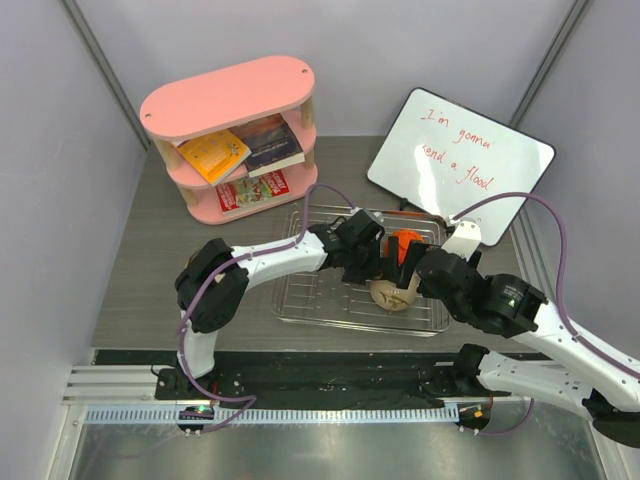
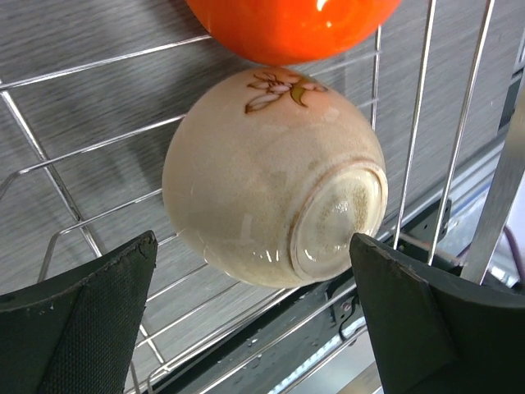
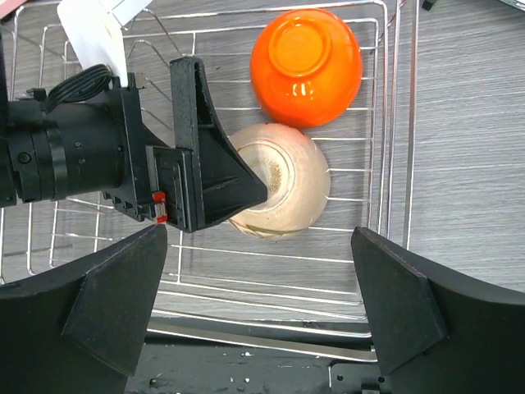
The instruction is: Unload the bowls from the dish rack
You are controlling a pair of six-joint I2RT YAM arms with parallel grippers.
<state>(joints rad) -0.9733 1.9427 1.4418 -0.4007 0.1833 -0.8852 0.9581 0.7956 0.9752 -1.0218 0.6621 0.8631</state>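
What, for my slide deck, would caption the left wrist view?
Open left gripper poised around an upside-down cream bowl, beside an orange bowl in the dish rack.

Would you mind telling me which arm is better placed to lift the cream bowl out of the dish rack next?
Left. The left gripper sits low with open jaws flanking the cream bowl in the dish rack; the right gripper hovers farther above, also open.

A silver wire dish rack (image 1: 310, 292) sits on the grey wood-grain table (image 1: 140, 290), in front of a pink oval shelf (image 1: 230, 100) at rear left and a white rectangular whiteboard (image 1: 460, 160) at rear right. In the rack's right half, an orange-red glazed bowl (image 1: 405, 243) lies behind a cream ceramic bowl (image 1: 393, 296), touching it. The left gripper (image 2: 253, 240) straddles the cream one.
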